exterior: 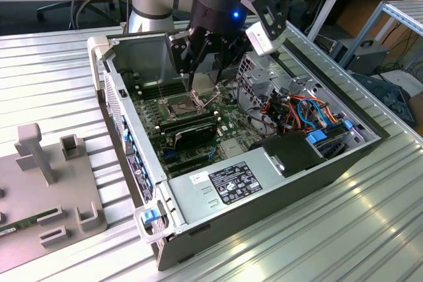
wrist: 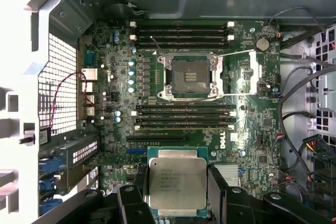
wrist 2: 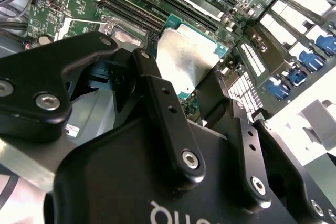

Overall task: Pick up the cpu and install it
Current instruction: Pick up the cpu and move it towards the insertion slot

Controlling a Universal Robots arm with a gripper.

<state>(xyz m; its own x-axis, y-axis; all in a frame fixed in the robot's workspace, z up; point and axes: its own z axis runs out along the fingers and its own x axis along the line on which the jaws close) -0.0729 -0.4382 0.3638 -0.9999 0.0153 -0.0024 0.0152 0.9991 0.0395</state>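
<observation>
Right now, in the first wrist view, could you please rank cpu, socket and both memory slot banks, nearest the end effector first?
1. cpu, gripped.
2. nearer memory slot bank, mid-board.
3. socket, beyond.
4. farther memory slot bank, by case wall.

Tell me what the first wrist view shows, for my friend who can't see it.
The pincer holds the square silver cpu over a green motherboard. The open, empty socket sits mid-board, between rows of long black memory slots.

second wrist view: cpu (wrist 2: 186,59) lower half tucked behind a finger (wrist 2: 163,108) | first wrist view: gripper (wrist: 177,187) body cut by the frame edge, cpu print too small to read | exterior view: socket (exterior: 177,105) far corner blocked by the gripper
</observation>
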